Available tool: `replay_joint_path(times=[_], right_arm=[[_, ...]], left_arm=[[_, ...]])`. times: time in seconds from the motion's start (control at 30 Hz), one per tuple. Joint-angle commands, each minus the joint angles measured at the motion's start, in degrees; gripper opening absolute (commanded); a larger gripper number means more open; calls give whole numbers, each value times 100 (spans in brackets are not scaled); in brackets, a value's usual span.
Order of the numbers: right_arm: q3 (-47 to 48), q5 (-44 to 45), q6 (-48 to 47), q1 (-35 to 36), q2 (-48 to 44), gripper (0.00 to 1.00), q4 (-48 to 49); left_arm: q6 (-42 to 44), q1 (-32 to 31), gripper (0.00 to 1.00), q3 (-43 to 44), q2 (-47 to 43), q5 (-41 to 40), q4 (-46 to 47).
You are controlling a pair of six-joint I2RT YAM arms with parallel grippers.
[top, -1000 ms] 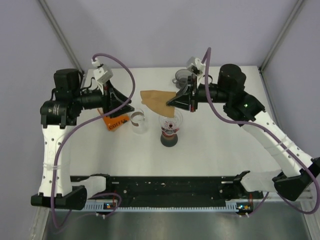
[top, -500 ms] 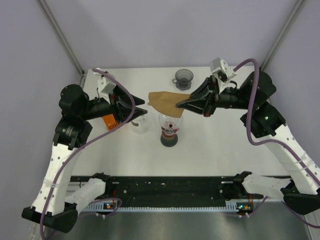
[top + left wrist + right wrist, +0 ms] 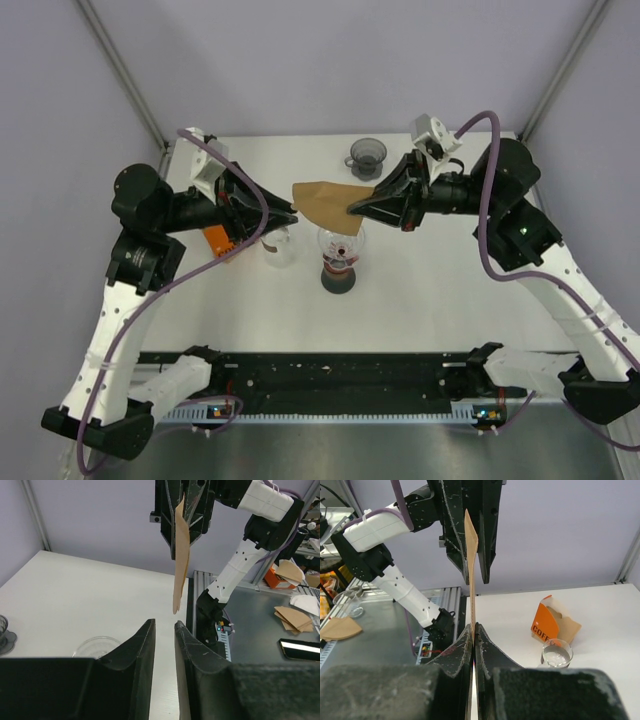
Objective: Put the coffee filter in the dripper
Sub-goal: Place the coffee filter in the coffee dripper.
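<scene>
My right gripper (image 3: 352, 210) clamps the coffee filter (image 3: 325, 203) in the air near the dripper (image 3: 341, 243). My left gripper (image 3: 292, 214), jaws narrowly apart, grips nothing. Opening and seating the filter remain.

Build check, both sides.
- The white-and-black left arm (image 3: 105, 340) has long white links with rows of small dark dots along their edges, black cylindrical joint housings and a black base block.
- The white-and-black right arm (image 3: 565, 290) has the same build.
- 1 thin purple cable (image 3: 197, 138) comes off the left wrist and follows the white links.
- A 2nd purple cable (image 3: 487, 114) comes off the right wrist.
- Each wrist carries 1 small white camera block (image 3: 435, 130).
- The matte black left gripper (image 3: 293, 213) has 2 wedge-shaped fingers (image 3: 142, 645) tapering to thin tips, with pale scuffs along their edges.
- The matte black right gripper (image 3: 350, 210) has the same 2-finger wedge shape and flat inner faces.
</scene>
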Motion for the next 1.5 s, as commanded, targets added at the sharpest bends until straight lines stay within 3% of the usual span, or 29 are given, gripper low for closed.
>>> replay_joint_path(times=[0.0,0.23,0.4,0.57,0.7,1.07,1.43,1.47], right_arm=[[91,-44,46,-8,20,0,223],[73,27,11,-8,46,0,188],[99,9,3,-8,81,0,197],[82,53,-24,-8,72,0,135],[73,53,-41,1,64,0,127],[47,9,-120,-8,-7,0,47],[64,-8,-252,-8,-77,0,-58],[64,-8,-261,-8,-77,0,-67]], left_arm=[[-247,-67,26,270,-16,80,455],[-450,-67,26,305,-68,176,570],[-563,-67,7,305,-60,-17,578],[-599,-67,8,288,-60,-17,605],[-652,-67,0,331,-51,-105,640],[-634,-59,0,402,11,-614,447],[-520,-6,0,367,37,-272,341],[-511,-6,9,384,46,-255,306]])
